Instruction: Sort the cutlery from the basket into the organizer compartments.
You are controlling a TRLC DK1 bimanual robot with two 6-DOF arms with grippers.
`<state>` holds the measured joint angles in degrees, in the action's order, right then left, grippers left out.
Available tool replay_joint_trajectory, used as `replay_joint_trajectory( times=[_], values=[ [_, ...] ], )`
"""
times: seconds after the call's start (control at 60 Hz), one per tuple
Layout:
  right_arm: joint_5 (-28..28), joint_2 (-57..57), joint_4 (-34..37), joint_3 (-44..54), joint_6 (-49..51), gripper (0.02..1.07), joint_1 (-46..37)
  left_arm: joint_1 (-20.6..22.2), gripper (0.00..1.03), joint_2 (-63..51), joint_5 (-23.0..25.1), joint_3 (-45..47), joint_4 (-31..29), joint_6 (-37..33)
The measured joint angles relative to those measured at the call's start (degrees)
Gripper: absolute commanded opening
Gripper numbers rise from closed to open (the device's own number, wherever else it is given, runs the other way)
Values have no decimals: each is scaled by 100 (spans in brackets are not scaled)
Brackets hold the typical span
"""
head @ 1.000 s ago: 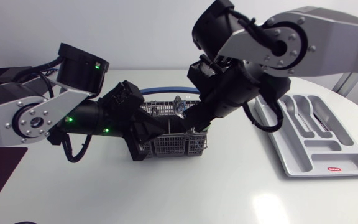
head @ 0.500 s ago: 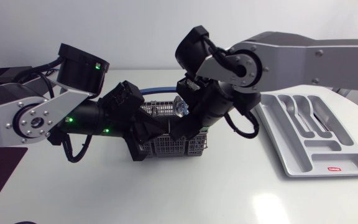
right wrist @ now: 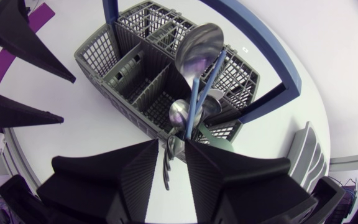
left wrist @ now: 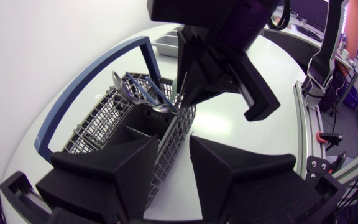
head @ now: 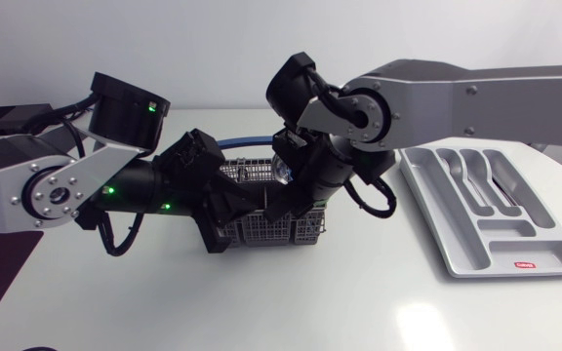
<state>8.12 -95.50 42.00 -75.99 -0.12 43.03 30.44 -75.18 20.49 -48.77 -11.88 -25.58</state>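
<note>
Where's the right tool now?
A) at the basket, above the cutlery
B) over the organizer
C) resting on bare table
A: the right tool hangs at the basket, with the cutlery just ahead of it.

so the left silver-grey arm with black joints (head: 8,175) has a round cap ringed with screws (head: 50,195), little green leds (head: 106,189) glowing on its black forearm, and black cables (head: 115,239) looping underneath. the right silver-grey arm (head: 476,97) looks much the same, with a screw-ringed disc (head: 364,112) and dangling black cable loops (head: 383,200). the jaws on both are matte black ribbed wedges.
</note>
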Motion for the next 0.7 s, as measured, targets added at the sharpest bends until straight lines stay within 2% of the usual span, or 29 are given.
replay_joint_trajectory(
  times=[0.033, 0.2, 0.3, 0.7],
  values=[
    [7, 0, -2, -22, 0, 21, 2, 0, 37, 0, 2, 11, 0, 0],
    [72, -9, -2, -55, 20, 16, 17, 0, 37, -15, 2, 31, 15, -4],
    [107, -17, -2, -55, 20, 8, 48, 0, 37, -52, 2, 31, 22, -11],
    [160, -17, 24, -55, 22, 8, 118, 0, 37, -63, 2, 52, 63, -20]
  ],
)
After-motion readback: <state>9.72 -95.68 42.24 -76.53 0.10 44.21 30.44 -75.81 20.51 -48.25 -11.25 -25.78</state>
